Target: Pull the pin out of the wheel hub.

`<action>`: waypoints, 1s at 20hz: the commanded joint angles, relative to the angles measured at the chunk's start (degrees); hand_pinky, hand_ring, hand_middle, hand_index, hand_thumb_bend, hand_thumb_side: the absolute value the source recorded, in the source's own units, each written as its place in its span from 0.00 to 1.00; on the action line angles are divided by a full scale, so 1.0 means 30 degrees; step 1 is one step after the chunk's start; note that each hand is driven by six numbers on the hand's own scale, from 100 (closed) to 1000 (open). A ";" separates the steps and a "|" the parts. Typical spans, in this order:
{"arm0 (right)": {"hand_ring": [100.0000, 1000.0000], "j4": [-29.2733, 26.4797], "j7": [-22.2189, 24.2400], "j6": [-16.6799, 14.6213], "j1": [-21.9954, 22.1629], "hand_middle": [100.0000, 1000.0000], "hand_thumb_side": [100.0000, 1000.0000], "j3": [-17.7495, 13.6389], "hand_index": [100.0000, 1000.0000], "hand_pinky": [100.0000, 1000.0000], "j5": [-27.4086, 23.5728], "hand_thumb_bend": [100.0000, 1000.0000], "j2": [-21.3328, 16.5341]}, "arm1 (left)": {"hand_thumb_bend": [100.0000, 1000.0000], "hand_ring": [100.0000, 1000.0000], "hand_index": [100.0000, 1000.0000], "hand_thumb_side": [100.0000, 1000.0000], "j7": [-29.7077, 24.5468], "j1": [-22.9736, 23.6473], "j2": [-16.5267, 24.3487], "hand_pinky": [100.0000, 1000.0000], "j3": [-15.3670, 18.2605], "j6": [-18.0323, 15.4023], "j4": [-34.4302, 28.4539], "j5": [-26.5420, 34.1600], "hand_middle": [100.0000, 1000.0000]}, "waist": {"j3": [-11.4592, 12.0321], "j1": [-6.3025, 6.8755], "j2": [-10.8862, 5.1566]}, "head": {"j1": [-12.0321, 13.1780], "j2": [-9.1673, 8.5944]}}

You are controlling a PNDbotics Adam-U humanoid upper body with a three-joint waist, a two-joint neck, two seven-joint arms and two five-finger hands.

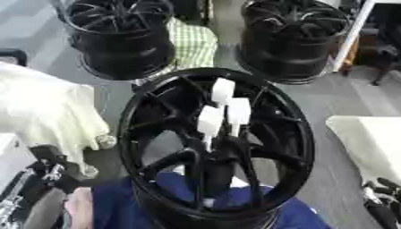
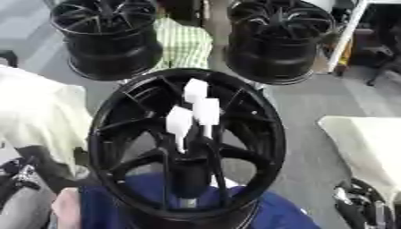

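A black wheel hub (image 1: 301, 134) fills the middle of both views, its spokes facing up and tilted toward me. Three white block-headed pins stand close together in its centre: one at the back (image 1: 223, 91), one in the middle (image 1: 238, 111) and one nearest me (image 1: 209, 120). The hub rests on a blue cloth (image 1: 117, 201). My left hand (image 1: 43, 172) shows at the lower left, outside the rim. My right hand (image 1: 382, 197) shows at the lower right corner, also apart from the hub. Neither hand touches a pin.
Two more black wheels stand at the back, one on the left (image 1: 117, 36) and one on the right (image 1: 294, 36), with a green checked cloth (image 1: 192, 42) between them. A white cloth (image 1: 47, 112) lies to the left, a pale surface (image 1: 368, 138) to the right.
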 commanded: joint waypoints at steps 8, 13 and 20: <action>0.46 -0.0343 0.0015 -0.0030 -0.0098 0.56 0.23 -0.0129 0.77 0.52 0.0041 0.05 -0.0270 | 0.05 0.80 0.75 0.49 -0.0026 -0.0120 0.0344 0.47 -0.0071 -0.0024 -0.0226 0.0034 0.59 | -0.0103 0.0035 -0.0189 | 0.0085 -0.0168; 0.46 -0.0328 0.0006 -0.0042 -0.0094 0.56 0.23 -0.0131 0.77 0.52 0.0032 0.06 -0.0276 | 0.05 0.80 0.75 0.49 -0.0018 -0.0122 0.0328 0.47 -0.0060 -0.0017 -0.0246 0.0021 0.59 | -0.0084 0.0033 -0.0209 | 0.0102 -0.0192; 0.46 -0.0887 -0.0238 -0.0195 0.0180 0.55 0.24 -0.0164 0.77 0.51 -0.0087 0.07 -0.0755 | 0.06 0.80 0.75 0.49 -0.0021 -0.0142 0.0276 0.47 -0.0066 0.0024 -0.0223 0.0000 0.59 | -0.0178 0.0064 -0.0223 | 0.0346 -0.0220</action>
